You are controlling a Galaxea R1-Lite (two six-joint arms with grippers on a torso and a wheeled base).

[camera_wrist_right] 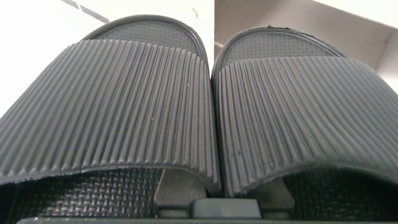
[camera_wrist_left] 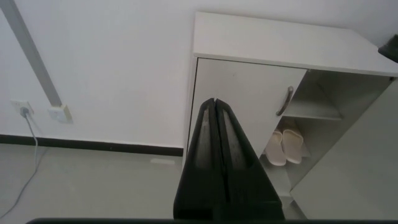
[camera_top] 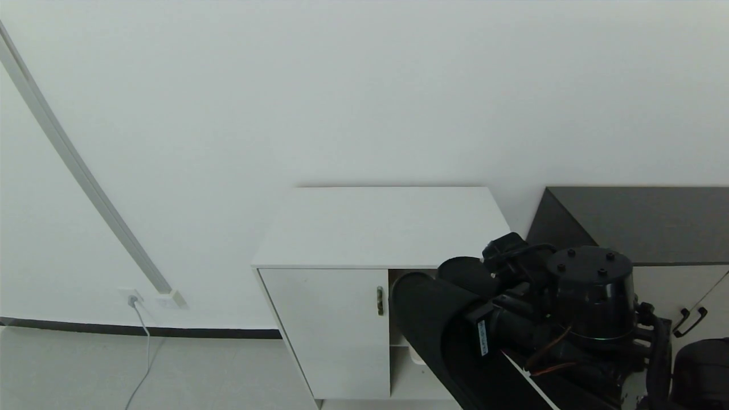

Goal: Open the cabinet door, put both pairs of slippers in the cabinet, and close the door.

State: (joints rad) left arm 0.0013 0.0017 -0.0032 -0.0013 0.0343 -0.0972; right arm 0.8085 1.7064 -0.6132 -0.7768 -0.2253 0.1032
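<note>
right gripper (camera_wrist_right: 208,198) seemed clamped on the dark slippers (camera_wrist_right: 211,99) before the open cabinet (camera_top: 376,228) — fingers mostly hidden. left gripper (camera_wrist_left: 215,109) was pressed shut, empty. pale slippers (camera_wrist_left: 285,146) lay on the lower shelf (camera_wrist_left: 278,170). risk — toes could snag the shelf edge and slip loose.

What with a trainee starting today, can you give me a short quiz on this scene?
1. True or false: pale slippers already lie inside the cabinet.
2. What does the right gripper hold? A) nothing B) dark slippers C) a door handle
3. Fill in: the left gripper is ____ (open or shut).
Key: 1 true; 2 B; 3 shut.
</note>
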